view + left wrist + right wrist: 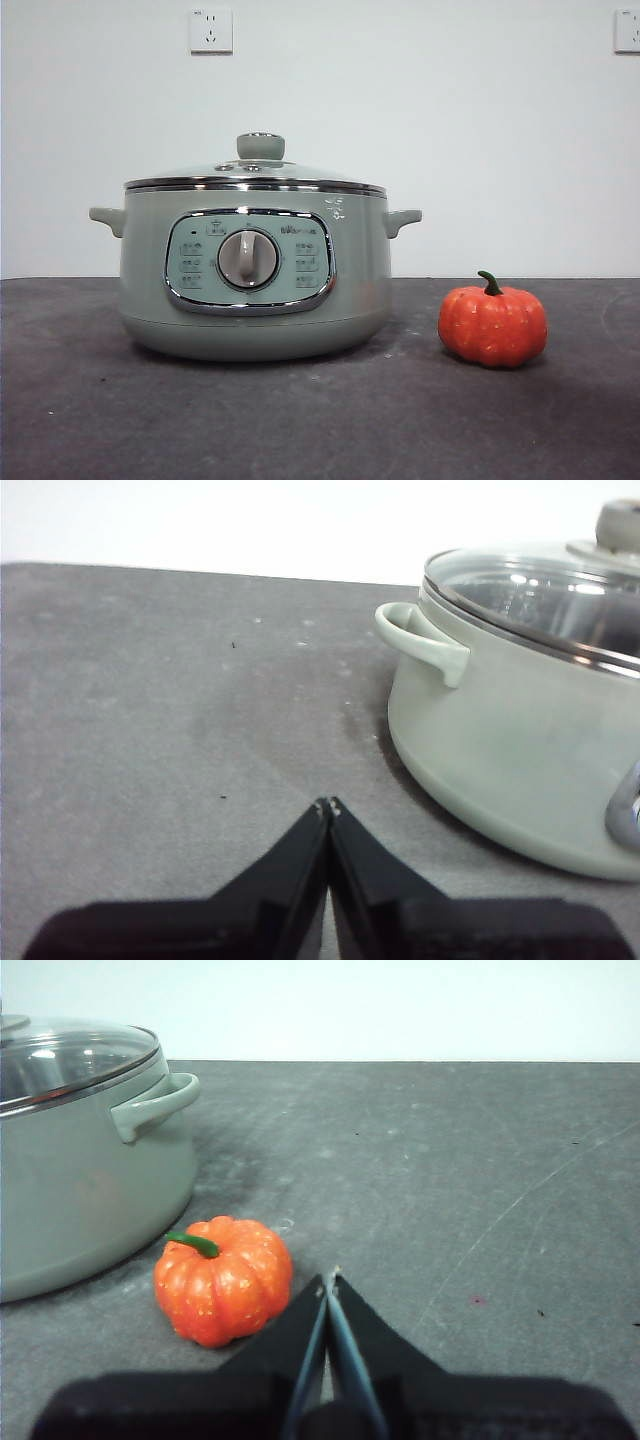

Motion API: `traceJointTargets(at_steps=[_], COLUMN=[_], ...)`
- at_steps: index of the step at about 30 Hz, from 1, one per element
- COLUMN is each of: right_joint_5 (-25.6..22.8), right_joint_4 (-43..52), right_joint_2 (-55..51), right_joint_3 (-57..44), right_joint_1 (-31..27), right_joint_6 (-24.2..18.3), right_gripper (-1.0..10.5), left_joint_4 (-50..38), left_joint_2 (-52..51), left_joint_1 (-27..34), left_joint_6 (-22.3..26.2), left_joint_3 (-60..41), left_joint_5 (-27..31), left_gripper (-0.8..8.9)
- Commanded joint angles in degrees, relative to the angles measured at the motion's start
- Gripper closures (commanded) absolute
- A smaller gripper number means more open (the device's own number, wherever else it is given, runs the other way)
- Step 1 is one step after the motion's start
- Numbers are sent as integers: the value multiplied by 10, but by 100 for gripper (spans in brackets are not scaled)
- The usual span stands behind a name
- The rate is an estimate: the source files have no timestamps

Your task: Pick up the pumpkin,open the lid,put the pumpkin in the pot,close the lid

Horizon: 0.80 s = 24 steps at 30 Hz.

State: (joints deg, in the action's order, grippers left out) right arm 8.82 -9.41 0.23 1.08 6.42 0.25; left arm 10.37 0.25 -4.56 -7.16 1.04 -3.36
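Nearest the front camera, the pumpkin (492, 326) sits on the dark tabletop (300, 420), just beside the pot (255, 270) and not yet grasped. Right gripper (329, 1278), jaws pressed together, hangs close by it; left gripper (327, 804), likewise closed, waits beside the pot. Glass lid (258, 172) remains seated: no step completed. Behind, wall sockets (211, 30); nothing obstructs.
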Motion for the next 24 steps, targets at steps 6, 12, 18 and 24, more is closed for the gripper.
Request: traceJointTargets(at_steps=[6, 12, 18, 24], right_joint_5=[0, 3, 2, 12], right_joint_4=[-1, -1, -1, -1], right_joint_2=[-1, 1, 23, 85], right_joint_3=[-7, 5, 61, 148], right_joint_1=[0, 0, 0, 0], right_joint_6=[179, 249, 249, 243], right_gripper=[948, 958, 958, 958], left_joint_4=[-1, 5, 43, 96], left_joint_2=[-2, -2, 2, 3], left_joint_1=[1, 1, 1, 1], left_joint_6=[-43, -69, -98, -96], left_joint_3=[-9, 0, 50, 138], left_joint_5=[-6, -63, -77, -76], left_gripper=[816, 821, 821, 821])
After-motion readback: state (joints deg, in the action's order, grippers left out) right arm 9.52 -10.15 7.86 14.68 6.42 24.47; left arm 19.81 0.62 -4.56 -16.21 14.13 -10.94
